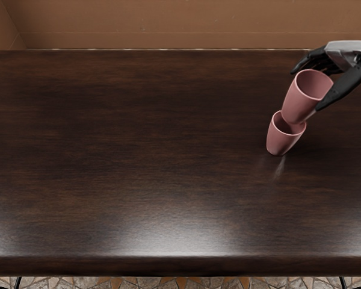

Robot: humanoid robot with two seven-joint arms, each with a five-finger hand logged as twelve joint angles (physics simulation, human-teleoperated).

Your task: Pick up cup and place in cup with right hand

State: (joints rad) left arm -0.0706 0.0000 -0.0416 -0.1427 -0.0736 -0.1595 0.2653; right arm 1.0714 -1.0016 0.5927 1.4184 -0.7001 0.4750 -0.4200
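My right hand [317,81] comes in from the right edge at the upper right, its fingers behind a pink cup [299,103] and its thumb along the cup's right side, grasping it. That cup is tilted slightly, with its opening up. Its bottom overlaps the rim of a second pink cup [281,142], which stands on the table below it. Whether the held cup's base is inside the lower cup or just behind its rim, I cannot tell.
The dark wooden table [138,144] fills most of the view, with its front edge near the bottom of the picture. A brown wall [168,24] rises behind the back edge.
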